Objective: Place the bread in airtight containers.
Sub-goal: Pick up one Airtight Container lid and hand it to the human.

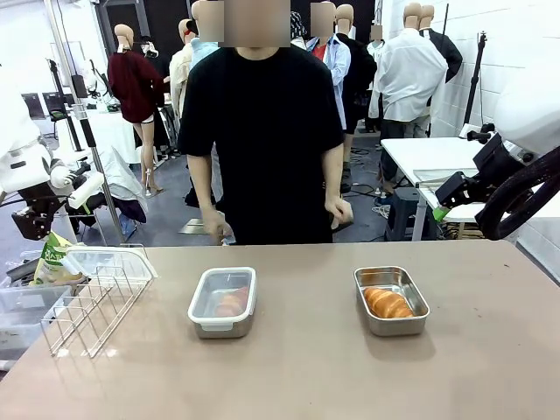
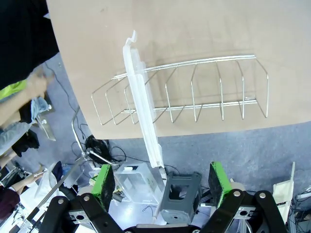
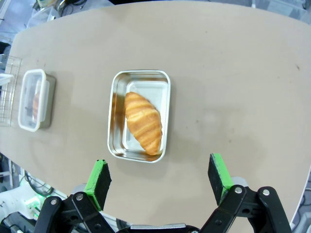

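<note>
- While two containers sat on the worktop (image 1: 306,367), the lidded container (image 1: 222,302) and the open container (image 1: 391,300) each held one croissant (image 3: 143,122).
- Right pincer (image 3: 160,177), fingers apart, hovered off to the side of the open one; left pincer (image 2: 163,182) was likewise spread.

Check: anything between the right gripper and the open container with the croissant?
Nothing visible. The right gripper is open above the table edge, with bare tabletop between it and the open container holding the croissant. The lidded container sits off to the side.
</note>
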`<act>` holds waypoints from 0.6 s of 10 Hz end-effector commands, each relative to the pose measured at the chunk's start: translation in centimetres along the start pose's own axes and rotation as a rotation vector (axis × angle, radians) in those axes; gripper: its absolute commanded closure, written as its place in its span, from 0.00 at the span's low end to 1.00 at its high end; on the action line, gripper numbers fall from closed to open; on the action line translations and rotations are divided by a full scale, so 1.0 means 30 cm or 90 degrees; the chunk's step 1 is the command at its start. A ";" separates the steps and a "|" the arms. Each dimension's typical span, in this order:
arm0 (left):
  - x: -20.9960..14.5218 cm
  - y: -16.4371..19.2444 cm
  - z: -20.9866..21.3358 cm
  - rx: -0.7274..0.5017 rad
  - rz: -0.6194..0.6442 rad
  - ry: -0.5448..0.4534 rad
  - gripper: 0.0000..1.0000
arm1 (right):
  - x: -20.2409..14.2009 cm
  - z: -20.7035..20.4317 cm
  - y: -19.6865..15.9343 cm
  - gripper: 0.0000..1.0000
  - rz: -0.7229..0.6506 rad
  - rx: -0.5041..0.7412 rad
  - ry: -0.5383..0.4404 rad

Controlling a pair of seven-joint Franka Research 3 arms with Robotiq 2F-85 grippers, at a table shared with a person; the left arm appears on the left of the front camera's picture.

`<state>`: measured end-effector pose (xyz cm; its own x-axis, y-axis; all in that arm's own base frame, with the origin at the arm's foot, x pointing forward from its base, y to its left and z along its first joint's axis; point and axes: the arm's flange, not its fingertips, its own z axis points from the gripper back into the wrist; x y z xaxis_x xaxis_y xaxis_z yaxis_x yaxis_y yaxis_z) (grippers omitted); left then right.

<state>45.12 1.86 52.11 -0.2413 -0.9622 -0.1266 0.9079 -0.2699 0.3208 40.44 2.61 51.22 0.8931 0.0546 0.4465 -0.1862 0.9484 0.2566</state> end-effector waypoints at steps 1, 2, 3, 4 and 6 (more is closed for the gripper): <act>-0.007 0.001 0.008 -0.001 -0.004 0.001 0.00 | 0.000 -0.004 0.002 0.00 0.001 0.001 0.000; -0.007 0.001 0.008 -0.001 -0.004 0.001 0.00 | 0.000 -0.004 0.002 0.00 0.001 0.001 0.000; -0.007 0.001 0.008 -0.001 -0.004 0.001 0.00 | 0.000 -0.004 0.002 0.00 0.001 0.001 0.000; -0.007 0.001 0.008 -0.001 -0.004 0.001 0.00 | 0.000 -0.004 0.002 0.00 0.001 0.001 0.000; -0.007 0.001 0.008 -0.001 -0.004 0.001 0.00 | 0.000 -0.004 0.002 0.00 0.001 0.001 0.000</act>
<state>45.12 1.86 52.11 -0.2413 -0.9622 -0.1266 0.9079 -0.2699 0.3208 40.44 2.61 51.22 0.8931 0.0546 0.4465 -0.1862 0.9484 0.2566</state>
